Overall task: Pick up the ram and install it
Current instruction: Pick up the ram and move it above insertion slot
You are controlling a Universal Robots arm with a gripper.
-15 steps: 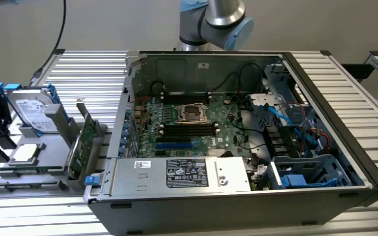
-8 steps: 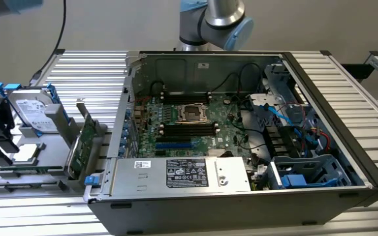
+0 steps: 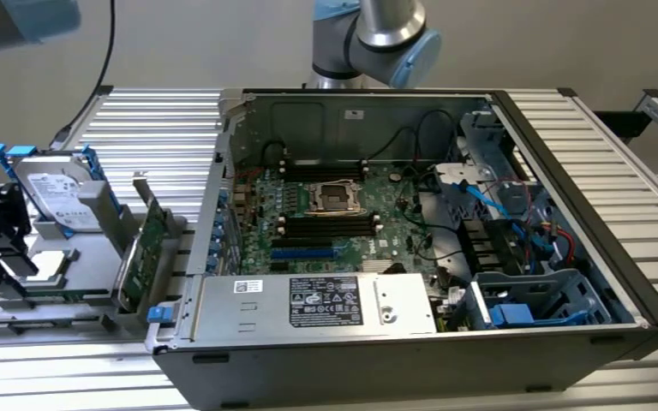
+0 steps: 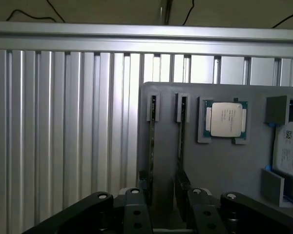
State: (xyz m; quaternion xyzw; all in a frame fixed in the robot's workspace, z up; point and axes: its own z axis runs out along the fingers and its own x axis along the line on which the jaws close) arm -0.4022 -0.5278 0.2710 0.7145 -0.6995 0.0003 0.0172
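Gripper – jaws part open, holding nothing, over gray tray. Ram on edge in tray slot just ahead, second thin board beside it. Best to centre jaws across thin edge, mid-length, lift straight – no tilt. Tray also holds processor chip, hard drive.

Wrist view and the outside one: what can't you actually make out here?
1. Wrist view: the two boards stand edge-on in the grey tray; their faces are hidden.
2. Wrist view: the hard drive is cut off by the picture's edge.
3. Exterior view: the motherboard slots are too small to tell filled from empty.
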